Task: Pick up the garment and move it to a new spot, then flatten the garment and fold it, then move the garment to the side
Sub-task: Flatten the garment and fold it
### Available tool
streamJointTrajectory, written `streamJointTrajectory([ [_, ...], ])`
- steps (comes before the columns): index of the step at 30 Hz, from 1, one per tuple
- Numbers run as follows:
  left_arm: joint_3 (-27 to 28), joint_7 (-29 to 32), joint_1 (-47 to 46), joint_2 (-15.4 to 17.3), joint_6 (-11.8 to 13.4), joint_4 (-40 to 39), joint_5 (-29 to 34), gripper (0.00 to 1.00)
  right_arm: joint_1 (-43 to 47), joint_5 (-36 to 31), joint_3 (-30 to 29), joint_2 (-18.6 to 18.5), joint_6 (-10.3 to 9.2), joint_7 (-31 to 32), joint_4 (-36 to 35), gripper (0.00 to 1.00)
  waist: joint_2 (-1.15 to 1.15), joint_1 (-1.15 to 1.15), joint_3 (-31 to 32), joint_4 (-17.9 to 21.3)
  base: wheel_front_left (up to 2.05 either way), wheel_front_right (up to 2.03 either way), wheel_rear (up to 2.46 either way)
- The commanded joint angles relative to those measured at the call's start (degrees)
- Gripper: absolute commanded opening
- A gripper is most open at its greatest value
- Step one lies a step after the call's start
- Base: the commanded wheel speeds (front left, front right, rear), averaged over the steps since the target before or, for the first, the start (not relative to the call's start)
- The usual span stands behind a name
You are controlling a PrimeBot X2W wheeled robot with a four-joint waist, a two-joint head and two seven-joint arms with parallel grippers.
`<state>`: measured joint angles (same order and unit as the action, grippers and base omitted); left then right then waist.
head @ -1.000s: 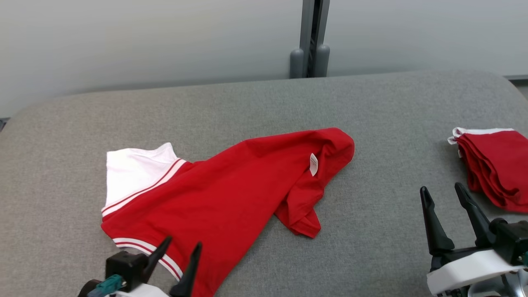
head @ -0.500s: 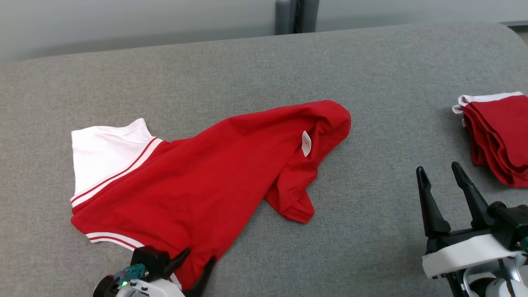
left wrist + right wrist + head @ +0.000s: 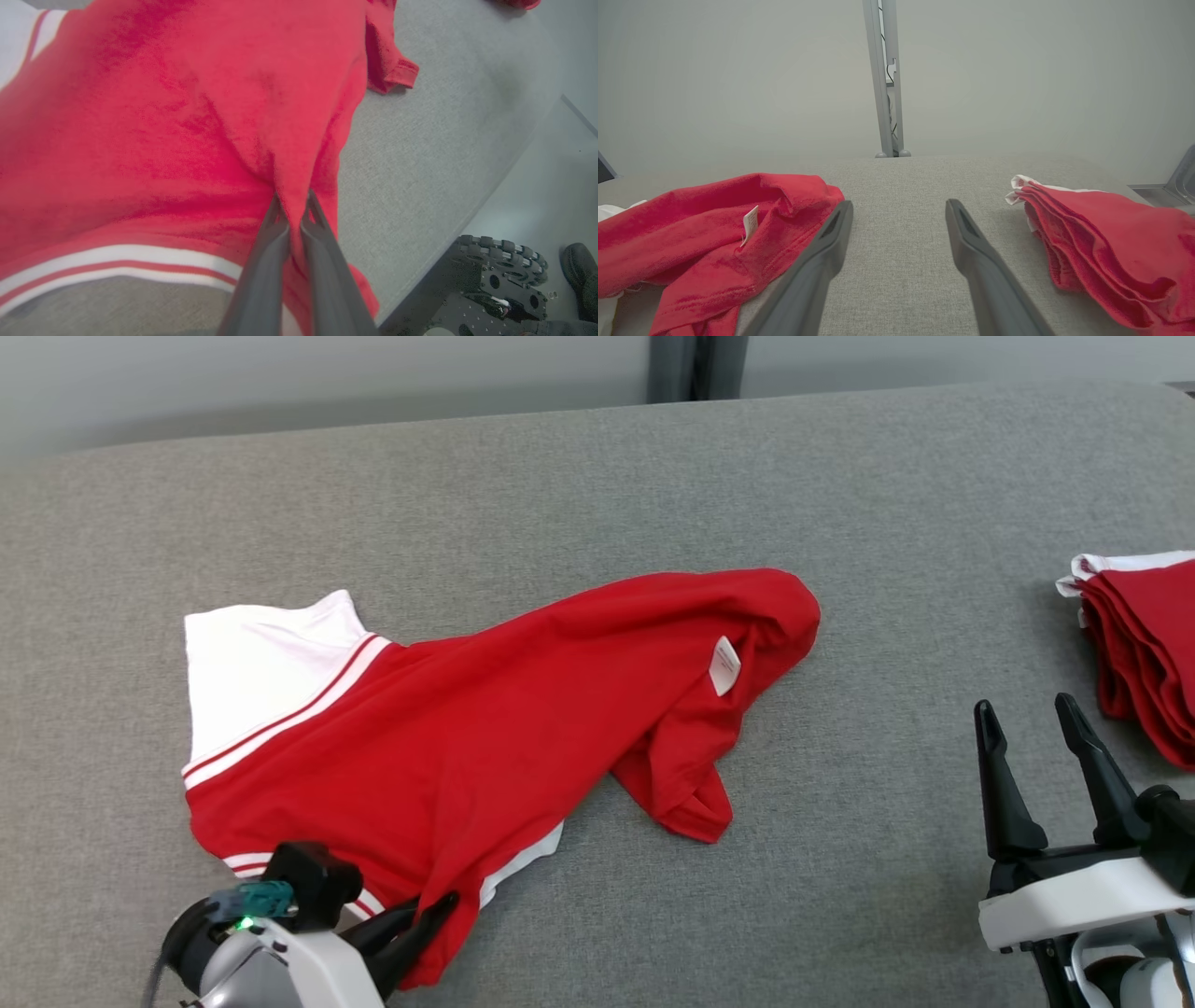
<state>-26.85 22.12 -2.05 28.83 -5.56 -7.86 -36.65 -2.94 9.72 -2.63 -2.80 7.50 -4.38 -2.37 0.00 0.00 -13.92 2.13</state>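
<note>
The garment (image 3: pixel 485 709) is a red shirt with white sleeves and striped trim, lying crumpled across the middle-left of the grey table (image 3: pixel 597 467). A white label shows near its right end. My left gripper (image 3: pixel 439 907) is shut on the garment's near hem at the front left. In the left wrist view the two fingers (image 3: pixel 261 261) pinch a ridge of the red garment (image 3: pixel 187 116). My right gripper (image 3: pixel 1027 723) stands open over bare table at the right, nothing between its fingers (image 3: pixel 812 266). The garment (image 3: pixel 714 224) lies to its left.
A folded stack of red garments (image 3: pixel 1144 644) with a white edge lies at the table's right side, also seen as the folded stack (image 3: pixel 1111 252) in the right wrist view. A grey post (image 3: pixel 887 79) stands behind the table. The robot's wheeled base (image 3: pixel 495 284) shows below the table's edge.
My left gripper has closed on the garment's near hem, bunching the cloth and turning up a white edge beneath. The head camera shifted a little. The right gripper stays open.
</note>
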Motion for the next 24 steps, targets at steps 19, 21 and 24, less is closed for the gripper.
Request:
streamJointTrajectory([
  [19,11.7,13.9,-4.3,16.8,-0.5,-23.5,-17.7,0.0,-1.6,2.5,-0.4,-0.2,-0.02,0.9,-1.1,1.0,0.0,0.0,-2.3,0.4,0.0,0.0,0.0],
  [21,12.5,13.9,-6.7,17.1,-0.7,-19.7,-17.7,0.0,-2.2,2.6,0.1,-0.2,-0.02,0.8,-0.8,1.0,0.0,0.0,-3.0,1.5,0.0,0.0,0.0],
  [24,12.6,14.0,-9.2,17.3,-0.8,-15.4,-16.8,0.0,-2.7,2.8,0.4,-0.2,-0.02,0.7,-0.6,1.0,0.0,0.0,-3.9,2.6,0.0,0.0,0.0],
])
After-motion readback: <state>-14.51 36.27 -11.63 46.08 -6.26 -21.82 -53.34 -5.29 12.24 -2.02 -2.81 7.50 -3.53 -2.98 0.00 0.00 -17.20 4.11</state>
